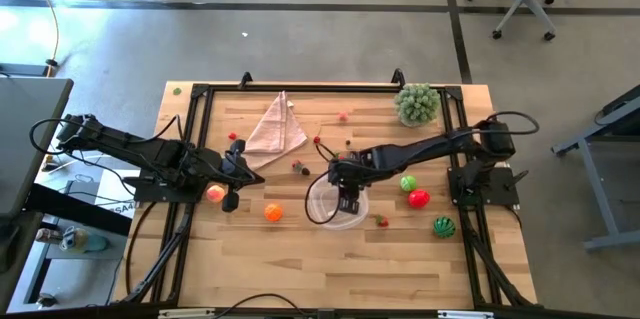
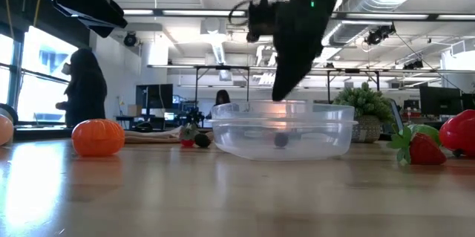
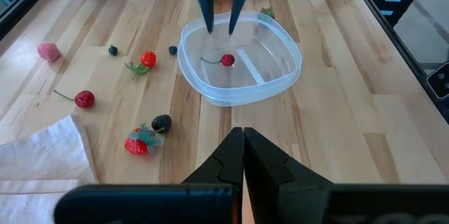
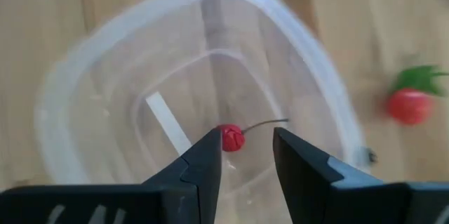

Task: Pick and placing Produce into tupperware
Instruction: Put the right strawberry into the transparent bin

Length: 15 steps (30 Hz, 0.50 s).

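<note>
The table (image 1: 300,259) carries both arms, the tub and scattered produce.

The right arm (image 1: 430,147) reaches in from the right side to the table's middle. The right gripper (image 4: 245,155) hangs directly over the tub (image 1: 337,207), fingers spread apart, nothing between them. In the left wrist view its two fingers stand just above the tub's far rim.

The left arm (image 1: 130,149) lies along the left side. The left gripper (image 3: 243,150) is pressed together and empty, pointing toward the tub.

The tub is clear and sits upright near the table's middle. A red cherry (image 3: 227,60) with a thin stem lies on its floor, free of the fingers.

Right of the tub: a green apple (image 1: 408,183), a red apple (image 1: 419,198), a melon (image 1: 443,226), and a strawberry (image 1: 381,221) just beside the tub.

Left of the tub: an orange (image 1: 273,212) and a peach (image 1: 215,194) near the left gripper.

Far side: a cloth (image 1: 275,127), a plant (image 1: 417,103), and small berries (image 1: 300,167) between cloth and tub.
</note>
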Motion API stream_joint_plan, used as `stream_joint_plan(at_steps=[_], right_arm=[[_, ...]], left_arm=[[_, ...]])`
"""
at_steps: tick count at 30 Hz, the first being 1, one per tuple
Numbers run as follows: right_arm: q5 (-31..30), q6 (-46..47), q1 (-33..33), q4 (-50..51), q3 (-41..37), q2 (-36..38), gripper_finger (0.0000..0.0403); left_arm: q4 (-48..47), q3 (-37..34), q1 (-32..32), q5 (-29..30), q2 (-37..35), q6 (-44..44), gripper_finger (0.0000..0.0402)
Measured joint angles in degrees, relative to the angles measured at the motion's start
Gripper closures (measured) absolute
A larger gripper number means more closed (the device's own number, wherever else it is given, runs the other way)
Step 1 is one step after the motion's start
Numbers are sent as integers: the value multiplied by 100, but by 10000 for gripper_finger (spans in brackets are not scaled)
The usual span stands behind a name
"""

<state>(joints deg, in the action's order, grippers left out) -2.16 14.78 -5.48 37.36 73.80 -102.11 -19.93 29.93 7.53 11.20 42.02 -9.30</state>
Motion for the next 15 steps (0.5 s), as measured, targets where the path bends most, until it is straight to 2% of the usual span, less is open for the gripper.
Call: stream_joint_plan(at_steps=[8,15], right_arm=[[-1218,693,-487,1334,498,724,281],[-2029,2052,-1280,2438,500,1419,281]], left_arm=[[-1,0,-2,0,0,0,401],[-1,0,-1,0,2,0,401]])
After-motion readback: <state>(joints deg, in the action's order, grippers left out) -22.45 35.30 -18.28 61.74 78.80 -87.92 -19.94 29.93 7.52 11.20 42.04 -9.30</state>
